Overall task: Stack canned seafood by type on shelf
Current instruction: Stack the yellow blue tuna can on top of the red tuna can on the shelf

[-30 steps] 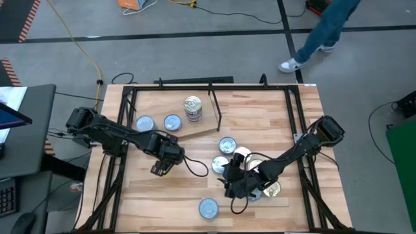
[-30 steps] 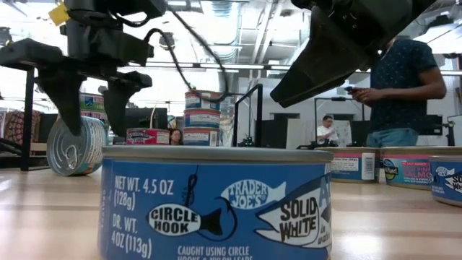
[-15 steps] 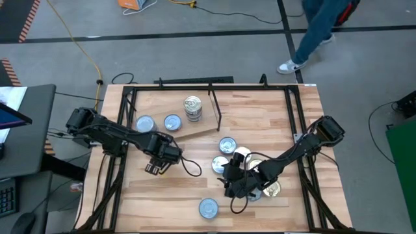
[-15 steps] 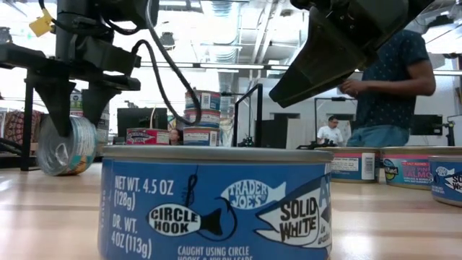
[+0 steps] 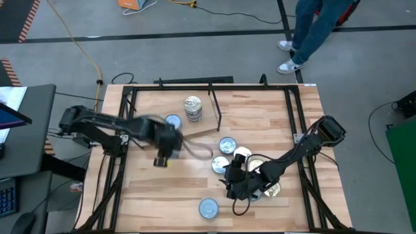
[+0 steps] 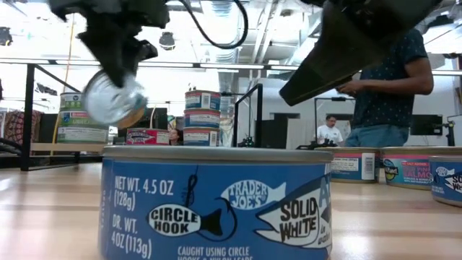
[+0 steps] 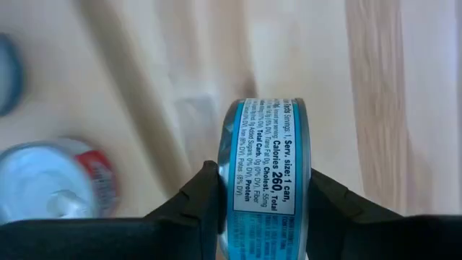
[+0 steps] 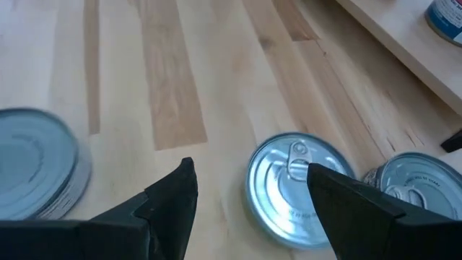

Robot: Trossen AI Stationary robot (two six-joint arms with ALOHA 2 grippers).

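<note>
My left gripper [image 5: 162,158] is shut on a blue-labelled tin [image 7: 266,144] and carries it above the tabletop near the shelf; the low view shows this tin [image 6: 112,101] in the air. The shelf [image 5: 201,130] is a light plywood board with a black rod [image 5: 215,110] upright at its edge. It bears two stacks of tins [image 5: 192,108] and a single tin [image 5: 173,121]. My right gripper [image 8: 249,167] is open above a silver-lidded tin [image 8: 296,188] that lies flat on the table, among a cluster of tins [image 5: 227,145]. My left gripper pinches the blue tin between its two fingers [image 7: 206,198], one on each flat face, so the labelled side wall [image 7: 266,155] faces the wrist camera. The tin stands on edge in the hold, tilted and lifted clear of the table.
One blue tin [image 5: 208,208] sits alone near the table's near edge and fills the low view [image 6: 216,202]. Gold-lidded tins [image 5: 270,189] lie by my right arm. A black frame [image 5: 130,97] borders the table. A person [image 6: 393,79] stands beyond the far edge.
My left gripper has risen and swung toward the shelf, turning as it went. The blue tin, which was low at the tabletop, is now lifted clear and tilted. My right gripper has stayed over the cluster.
</note>
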